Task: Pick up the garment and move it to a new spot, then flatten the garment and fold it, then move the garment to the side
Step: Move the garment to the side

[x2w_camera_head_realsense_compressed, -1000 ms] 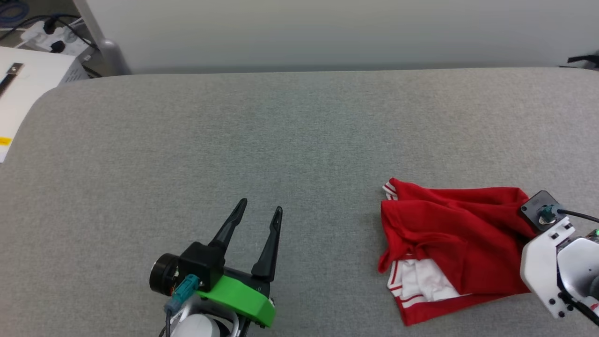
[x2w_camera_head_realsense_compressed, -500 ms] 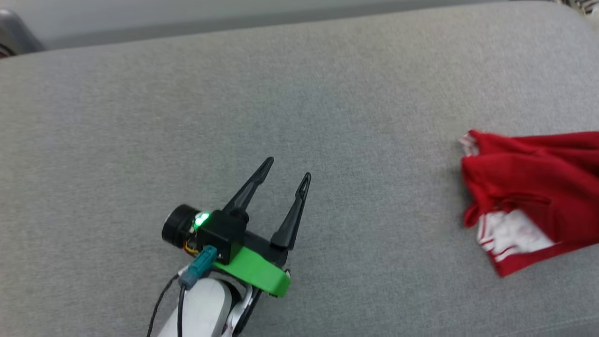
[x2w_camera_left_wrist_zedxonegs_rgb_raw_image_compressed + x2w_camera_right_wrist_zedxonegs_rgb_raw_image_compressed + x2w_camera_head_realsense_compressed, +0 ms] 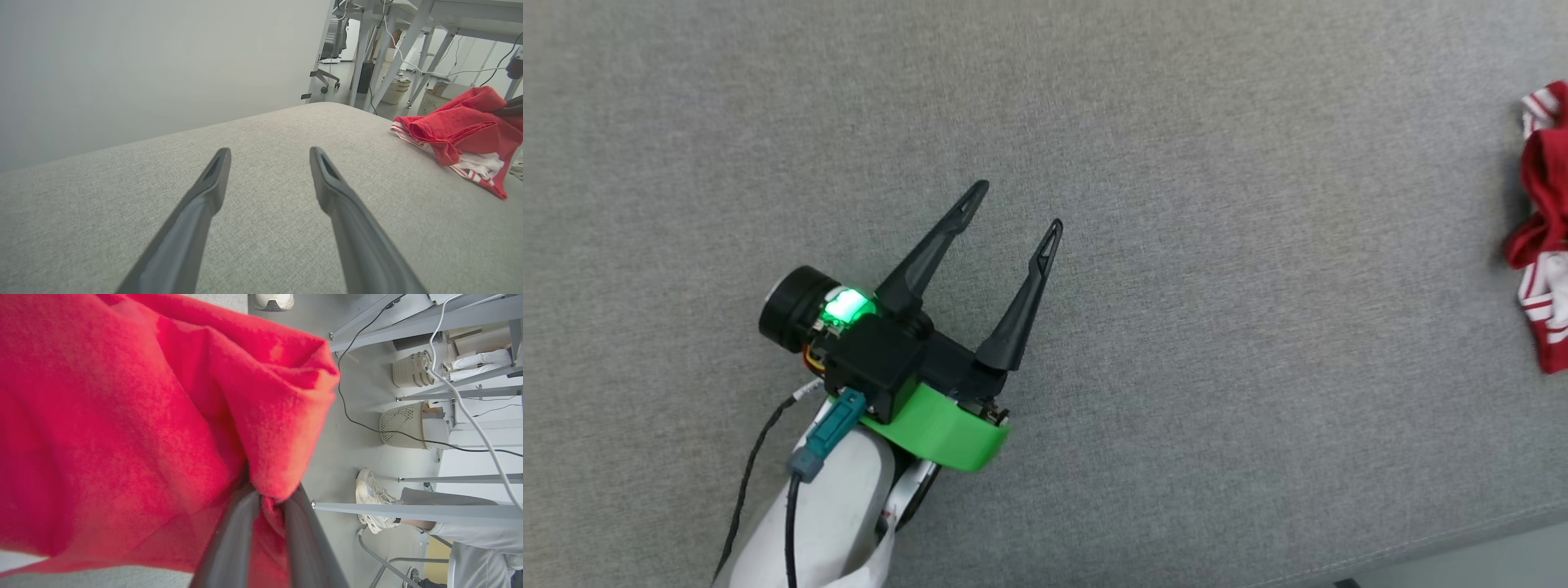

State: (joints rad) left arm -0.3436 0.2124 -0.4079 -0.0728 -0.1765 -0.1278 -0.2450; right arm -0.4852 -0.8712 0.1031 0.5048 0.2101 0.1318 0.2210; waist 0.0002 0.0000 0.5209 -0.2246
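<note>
Nearest is the left gripper [image 3: 1018,206], low over the grey padded surface [image 3: 1217,392]. Its two dark fingers are spread wide with nothing between them, and they point up and to the right across the cushion. From there it is bare grey all the way over to the garment [image 3: 1542,245], which sits well apart on the robot's right. The edge of the head view cuts it off, so only a red fold, striped trim and a bit of white sleeve show. From the left wrist it reads as a bunched heap near the cushion's far corner, lifted at its right end, with the striped edge trailing on the surface. As best I can judge, its length runs across the line of the left fingers, not along it. The right gripper [image 3: 271,502] is the one on it, its fingers pinched close on a gathered tuck of red fabric while the rest drapes away. I'd say carrying the garment to a new spot falls to that arm, likely toward the right side of the cushion, away from the left one. Beyond are table legs, cables and wicker baskets [image 3: 402,424] on the floor.
</note>
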